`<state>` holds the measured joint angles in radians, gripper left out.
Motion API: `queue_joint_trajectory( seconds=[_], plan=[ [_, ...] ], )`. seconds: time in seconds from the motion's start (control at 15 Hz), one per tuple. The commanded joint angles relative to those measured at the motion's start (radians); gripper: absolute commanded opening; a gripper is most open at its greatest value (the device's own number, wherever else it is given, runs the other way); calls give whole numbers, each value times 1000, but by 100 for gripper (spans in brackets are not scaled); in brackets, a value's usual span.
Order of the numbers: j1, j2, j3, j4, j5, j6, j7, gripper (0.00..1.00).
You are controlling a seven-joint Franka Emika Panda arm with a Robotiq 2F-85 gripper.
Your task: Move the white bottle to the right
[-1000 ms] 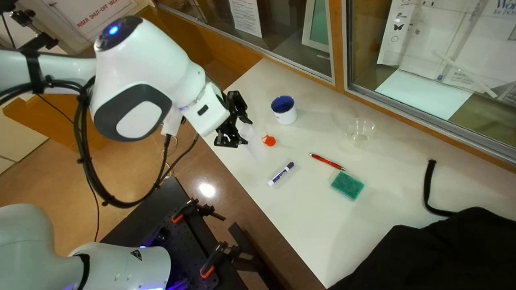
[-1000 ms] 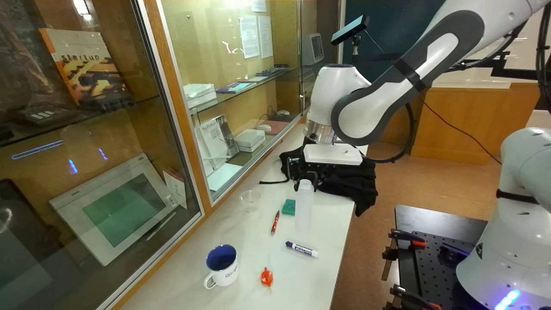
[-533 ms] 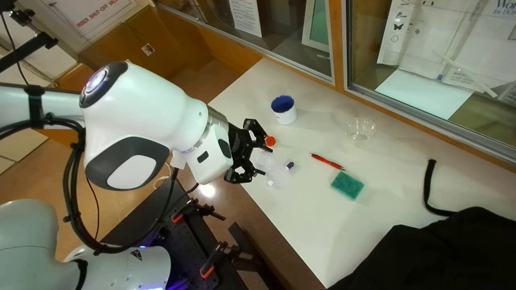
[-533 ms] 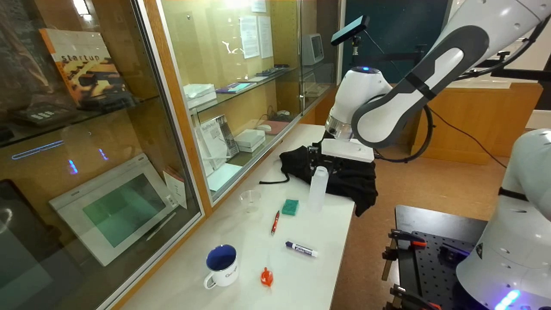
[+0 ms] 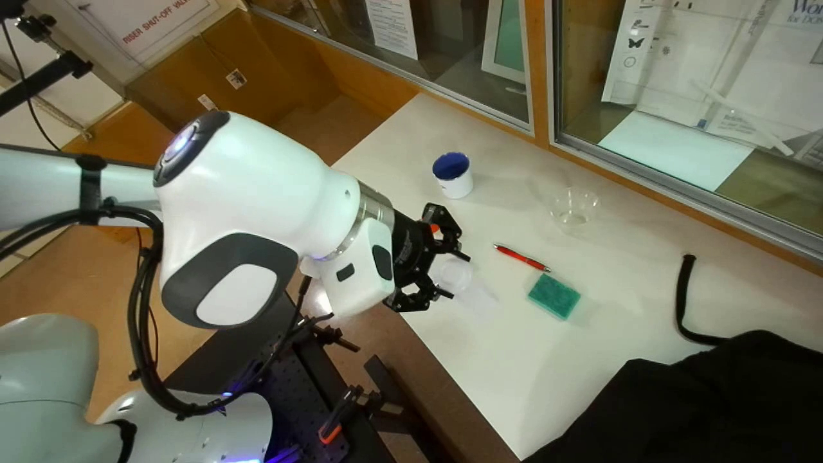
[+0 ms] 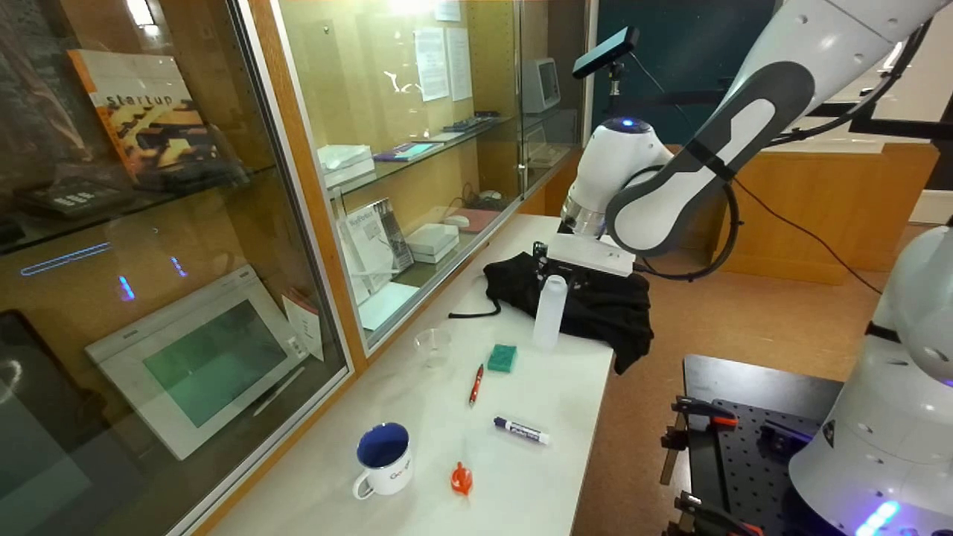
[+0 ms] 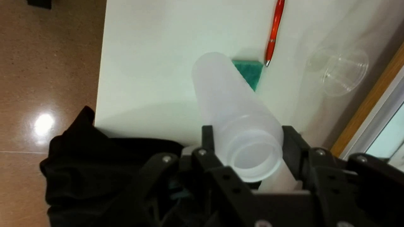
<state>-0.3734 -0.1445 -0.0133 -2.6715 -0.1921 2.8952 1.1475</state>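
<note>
A: State of the fingers (image 7: 207,136)?
B: Pinching the white bottle (image 7: 236,115), one each side, near its mouth.
A: Looks?
B: Smooth, whitish, slightly see-through plastic. Long plain cylinder, round ringed mouth nearest in the wrist view.
A: Where?
B: Between the fingers. In an exterior view it leans a little; can't tell if its base touches the surface (image 6: 551,394).
A: Behind it?
B: Wrist view: green sponge (image 7: 251,72), partly hidden; red pen (image 7: 274,30) just beside that; clear cup (image 7: 345,73) off right.
</note>
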Motion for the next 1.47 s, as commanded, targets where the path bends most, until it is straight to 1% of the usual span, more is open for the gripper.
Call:
queue_joint_trajectory(
  seconds=[0.0, 0.13, 0.27, 0.73, 0.93, 1.07, 1.13, 1.2, 1.27, 1.33, 1.4],
  plan=[
    [-116, 128, 17, 96, -189, 59, 204, 30],
    [-150, 191, -1, 149, -316, 57, 328, 30],
    [-150, 250, -23, 193, -390, 47, 416, 30],
    [-105, 442, -67, 302, -467, 62, 574, 30],
    [-82, 502, -81, 335, -485, 65, 615, 30],
    [-72, 527, -82, 349, -476, 63, 625, 30],
    [-74, 534, -76, 354, -464, 64, 626, 80],
    [-76, 536, -74, 360, -460, 69, 626, 81],
    [-73, 533, -78, 363, -462, 68, 629, 88],
    [49, 529, -190, 351, -339, 90, 536, 95],
    [69, 516, -215, 342, -310, 97, 526, 99]
  ],
)
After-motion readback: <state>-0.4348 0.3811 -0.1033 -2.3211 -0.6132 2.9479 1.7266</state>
